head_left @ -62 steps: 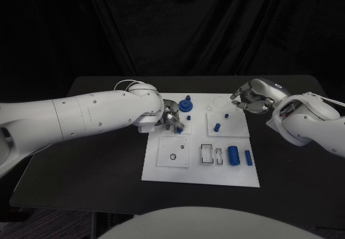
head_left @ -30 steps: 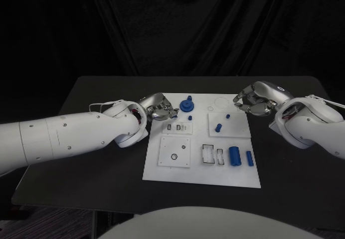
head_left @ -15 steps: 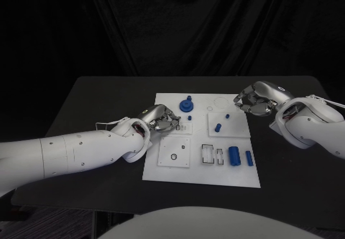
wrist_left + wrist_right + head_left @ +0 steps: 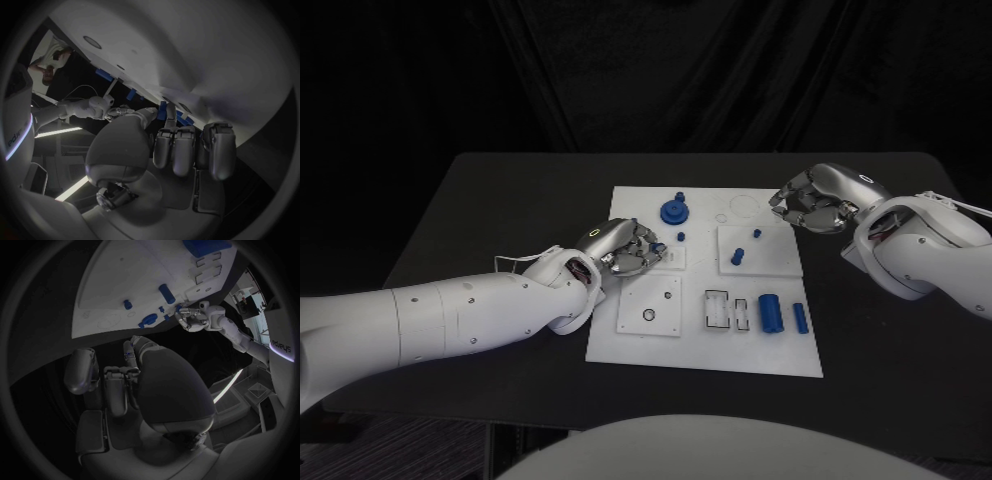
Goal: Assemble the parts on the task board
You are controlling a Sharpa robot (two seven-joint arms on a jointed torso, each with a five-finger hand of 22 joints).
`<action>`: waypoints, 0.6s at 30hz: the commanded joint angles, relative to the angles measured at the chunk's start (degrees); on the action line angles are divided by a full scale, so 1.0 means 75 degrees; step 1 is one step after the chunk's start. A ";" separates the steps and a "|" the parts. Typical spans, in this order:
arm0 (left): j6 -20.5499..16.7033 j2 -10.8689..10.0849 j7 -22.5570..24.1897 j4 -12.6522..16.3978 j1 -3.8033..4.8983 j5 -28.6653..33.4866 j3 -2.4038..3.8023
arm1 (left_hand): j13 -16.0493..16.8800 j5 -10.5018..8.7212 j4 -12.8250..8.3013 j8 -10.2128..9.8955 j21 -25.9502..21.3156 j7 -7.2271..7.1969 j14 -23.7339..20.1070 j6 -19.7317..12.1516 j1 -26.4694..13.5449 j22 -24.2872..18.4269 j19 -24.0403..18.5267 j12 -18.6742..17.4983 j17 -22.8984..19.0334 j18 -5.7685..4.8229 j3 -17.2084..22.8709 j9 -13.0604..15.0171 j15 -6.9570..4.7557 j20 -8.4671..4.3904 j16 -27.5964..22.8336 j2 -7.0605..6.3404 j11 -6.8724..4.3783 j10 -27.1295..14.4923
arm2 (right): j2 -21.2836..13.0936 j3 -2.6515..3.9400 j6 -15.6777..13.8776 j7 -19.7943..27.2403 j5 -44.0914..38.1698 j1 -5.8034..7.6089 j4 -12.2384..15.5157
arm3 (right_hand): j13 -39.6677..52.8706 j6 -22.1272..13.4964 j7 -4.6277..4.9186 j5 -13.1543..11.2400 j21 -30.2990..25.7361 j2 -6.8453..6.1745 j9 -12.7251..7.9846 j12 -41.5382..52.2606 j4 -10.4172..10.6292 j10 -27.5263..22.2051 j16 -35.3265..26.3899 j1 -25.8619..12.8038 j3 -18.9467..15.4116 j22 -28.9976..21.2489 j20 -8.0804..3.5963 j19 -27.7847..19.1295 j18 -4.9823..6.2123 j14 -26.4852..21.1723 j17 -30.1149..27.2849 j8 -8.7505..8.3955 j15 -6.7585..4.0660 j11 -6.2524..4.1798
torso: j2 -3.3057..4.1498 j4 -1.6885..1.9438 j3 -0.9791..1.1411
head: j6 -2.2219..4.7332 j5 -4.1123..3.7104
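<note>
Nearest me on the white task board (image 4: 632, 345), I see a raised white square with a small dark ring (image 4: 648, 316) on it, and to its right a row: two upright rectangular slots (image 4: 715, 309), then a large blue cylinder (image 4: 769, 311) lying on the board with a thinner blue pin (image 4: 799, 318) just beside it. The board sits in the middle of the black counter (image 4: 488, 210). My left arm (image 4: 430, 320) comes in low across the counter's near left side, and the left robot hand (image 4: 626, 249) sits over the board's left edge, about midway up, with its fingers (image 4: 174, 150) curled in toward the palm. From the left wrist view I cannot make out anything between them, but from the head view I read that hand as holding a small blue peg, though the angle is poor. Just past the hand there is a small white block (image 4: 672, 258) with slots, and to its right a second raised square carrying a tilted blue peg (image 4: 736, 256) and a smaller blue stud (image 4: 754, 233). Farther back, a round blue gear-like piece with an upright post (image 4: 675, 210) stands near the board's far edge, with a tiny blue stud (image 4: 682, 236) just in front of it. The right robot hand (image 4: 816, 203) hangs at the far right corner of the board, fingers bent inward, holding nothing that I can see.
</note>
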 commanded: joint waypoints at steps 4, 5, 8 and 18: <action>-0.0318 0.0050 0.1882 -0.0235 -0.0110 -0.0272 0.0001 | 0.2012 -0.0019 -0.0183 -0.0085 -0.0029 0.0007 0.0821 -0.0036 0.0533 0.1516 0.0155 0.0027 0.2012 0.0020 0.0029 -0.0101 0.0096 0.0091 0.0020 -0.0021 0.0074 0.0795 | -0.0040 0.0006 -0.0100 -0.0019 0.0044 -0.0030 0.0039 | 0.1892 0.0020 0.0010 0.0036 -0.0051 0.0041 -0.0001 -0.0048 -0.0026 0.0674 -0.0032 -0.0027 0.0045 0.1121 -0.0019 -0.0042 0.0011 0.0798 0.1967 0.0013 0.0016 0.0006 | 0.0002 0.0009 -0.0002 | 0.0001 -0.0024; -0.0337 0.0056 0.1977 -0.0267 -0.0122 -0.0274 0.0001 | 0.2012 -0.0048 -0.0186 -0.0105 -0.0078 0.0017 0.0821 -0.0038 0.0613 0.1487 0.0110 0.0027 0.2012 0.0035 0.0020 -0.0128 0.0107 0.0103 0.0020 -0.0029 0.0085 0.0795 | -0.0044 0.0006 -0.0101 -0.0017 0.0047 -0.0031 0.0041 | 0.1892 0.0020 0.0010 0.0036 -0.0051 0.0041 -0.0001 -0.0048 -0.0026 0.0674 -0.0032 -0.0027 0.0045 0.1121 -0.0019 -0.0042 0.0011 0.0798 0.1967 0.0013 0.0016 0.0006 | 0.0002 0.0006 -0.0001 | 0.0001 -0.0025; -0.0393 0.0070 0.2242 -0.0360 -0.0157 -0.0277 0.0001 | 0.2012 -0.0096 -0.0181 -0.0138 -0.0151 0.0037 0.0821 -0.0048 0.0728 0.1446 0.0046 0.0027 0.2012 0.0057 0.0004 -0.0169 0.0126 0.0122 0.0020 -0.0038 0.0104 0.0795 | -0.0063 0.0006 -0.0102 -0.0015 0.0054 -0.0033 0.0050 | 0.1892 0.0020 0.0010 0.0036 -0.0051 0.0041 -0.0001 -0.0048 -0.0026 0.0674 -0.0032 -0.0027 0.0045 0.1121 -0.0019 -0.0042 0.0011 0.0798 0.1967 0.0013 0.0016 0.0006 | -0.0001 0.0013 -0.0004 | 0.0001 -0.0042; -0.0380 0.0072 0.2413 -0.0555 -0.0213 -0.0280 0.0001 | 0.2012 -0.0132 -0.0096 -0.0237 -0.0326 0.0104 0.0821 -0.0086 0.0901 0.1350 -0.0097 0.0027 0.2012 0.0105 -0.0065 -0.0281 0.0181 0.0175 0.0020 -0.0055 0.0164 0.0795 | -0.0097 0.0006 -0.0081 -0.0027 0.0060 -0.0040 0.0065 | 0.1893 0.0009 0.0012 0.0046 -0.0054 0.0040 -0.0004 -0.0048 -0.0030 0.0675 -0.0031 -0.0026 0.0049 0.1121 -0.0020 -0.0043 0.0011 0.0798 0.1968 0.0004 0.0016 0.0007 | 0.0002 -0.0006 -0.0011 | 0.0001 -0.0035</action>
